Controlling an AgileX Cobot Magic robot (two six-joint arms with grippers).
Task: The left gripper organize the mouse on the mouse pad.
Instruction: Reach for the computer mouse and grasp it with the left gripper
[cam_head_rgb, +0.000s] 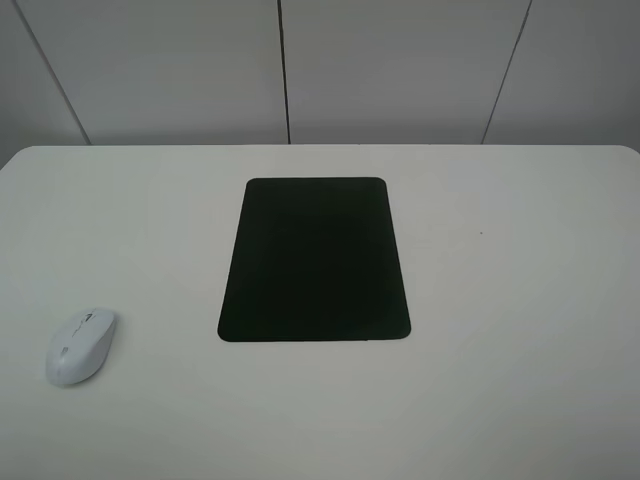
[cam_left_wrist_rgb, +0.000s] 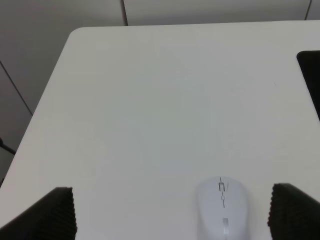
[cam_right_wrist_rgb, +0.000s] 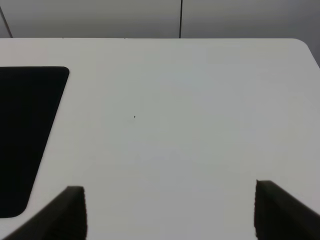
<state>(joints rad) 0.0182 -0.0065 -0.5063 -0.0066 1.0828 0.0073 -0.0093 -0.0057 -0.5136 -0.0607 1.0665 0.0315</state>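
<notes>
Mouse lies near the surface's front-left corner, well apart from the central mouse pad. Left gripper fingers stand apart, mouse off-centre between them. I judge I should centre over it before descending.

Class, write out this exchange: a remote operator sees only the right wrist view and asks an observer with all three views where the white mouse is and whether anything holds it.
Operator: My view shows only part of the flat black rectangular mouse pad. Where is the thing to place on it?
Observer: The small white oval mouse lies on the white table, left of the pad in the high view and apart from it.
Operator: Is it held?
Observer: No. The left gripper is open, and the mouse shows between its dark fingers, touching neither.
</notes>
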